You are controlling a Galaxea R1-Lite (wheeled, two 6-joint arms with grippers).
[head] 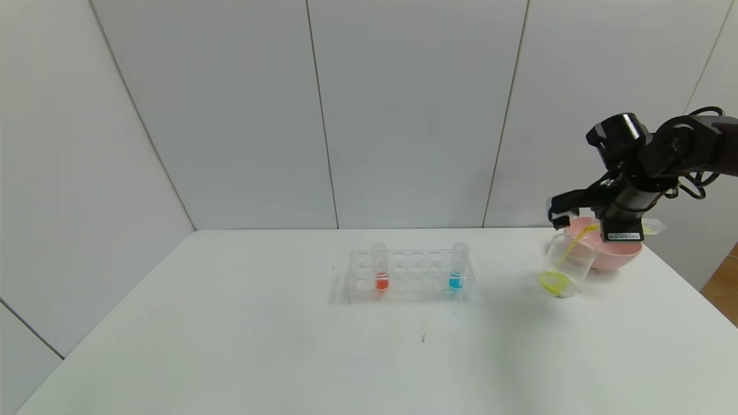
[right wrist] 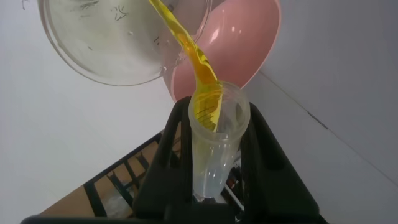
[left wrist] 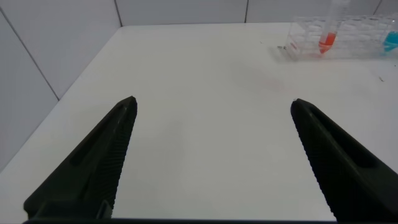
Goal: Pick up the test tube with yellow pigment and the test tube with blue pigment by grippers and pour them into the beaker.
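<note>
The right hand [head: 620, 222] pinches the test tube with yellow pigment [head: 648, 228] near its middle and holds it tipped almost level, mouth toward the beaker [head: 566, 266], so that the liquid runs out. A yellow stream [head: 576, 241] arcs from the tube's mouth into the beaker, where a yellow pool [head: 553, 282] gathers at the bottom. The beaker stands on the white surface [head: 288, 346] just at 9 o'clock of the pink bowl [head: 617, 256], close under the hand, which keeps the fall short.

The test tube with blue pigment [head: 458, 267] stands upright in the clear rack [head: 410, 275], at 9 o'clock of the beaker, with an orange-red tube [head: 379, 267] at the rack's other end.

The left hand [left wrist: 211, 162] hovers spread over bare surface, with the rack off toward its 1 o'clock, idle.
</note>
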